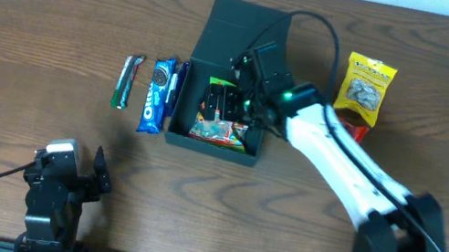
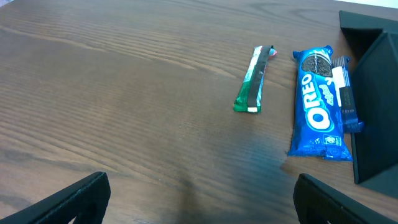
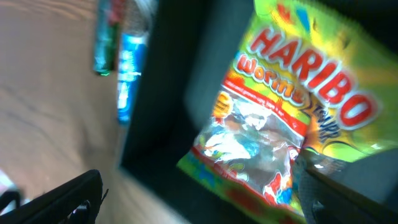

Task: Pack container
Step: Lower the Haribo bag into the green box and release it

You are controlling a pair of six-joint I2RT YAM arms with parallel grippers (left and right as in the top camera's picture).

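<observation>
At far left the left gripper rests low over the bare table, fingers spread wide and holding nothing. Next come a green bar and an Oreo pack, a small blue bar between the pack and the container, which sits mid-table with its lid flapped back. Inside, a Haribo bag lies towards the front wall. The right gripper hangs in the box just above it, fingers wide apart and empty as far as the blurred wrist view shows. A yellow packet waits at right. One risk is that a finger catches the bag's crinkled edge or the wall while rising, dragging the bag out or shoving the box. Another is that a grab for the Oreo strikes the wall.
</observation>
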